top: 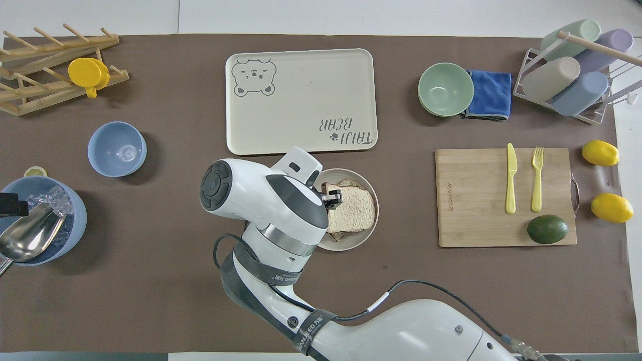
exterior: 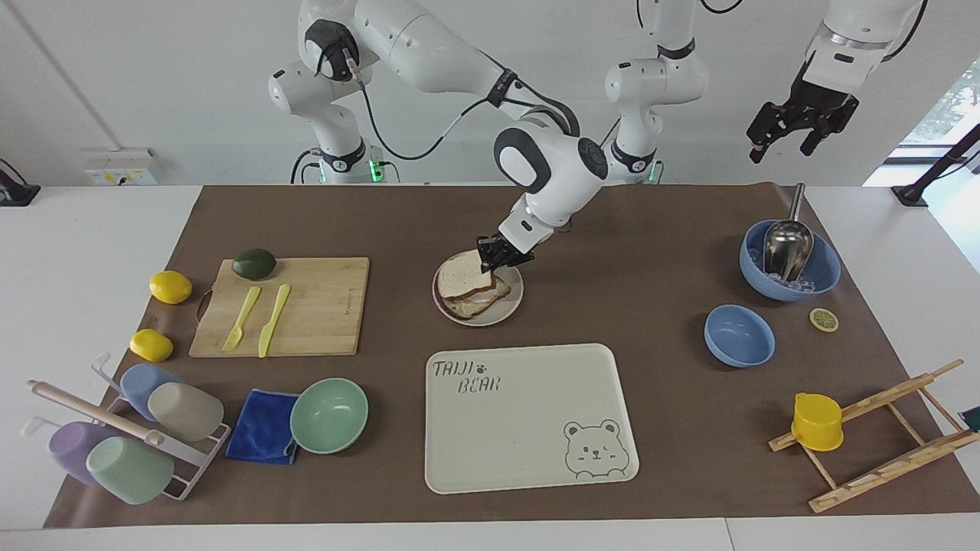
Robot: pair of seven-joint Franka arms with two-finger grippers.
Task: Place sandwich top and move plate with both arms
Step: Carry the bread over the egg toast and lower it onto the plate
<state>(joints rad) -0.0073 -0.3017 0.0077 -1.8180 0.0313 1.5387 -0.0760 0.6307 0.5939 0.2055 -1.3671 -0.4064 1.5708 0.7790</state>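
Sandwich top still held just over the plate.
Right gripper (exterior: 501, 256), frame centre, apparently pinches sandwich top (exterior: 465, 275) over plate (exterior: 515, 300); left gripper (exterior: 796, 122) waits upper right, fingers spread.

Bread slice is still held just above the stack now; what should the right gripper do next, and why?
Probably lower it, then open and lift clear: the sandwich top is still held just above the lower toast on the plate, with the right gripper at its edge. The left gripper waits raised.
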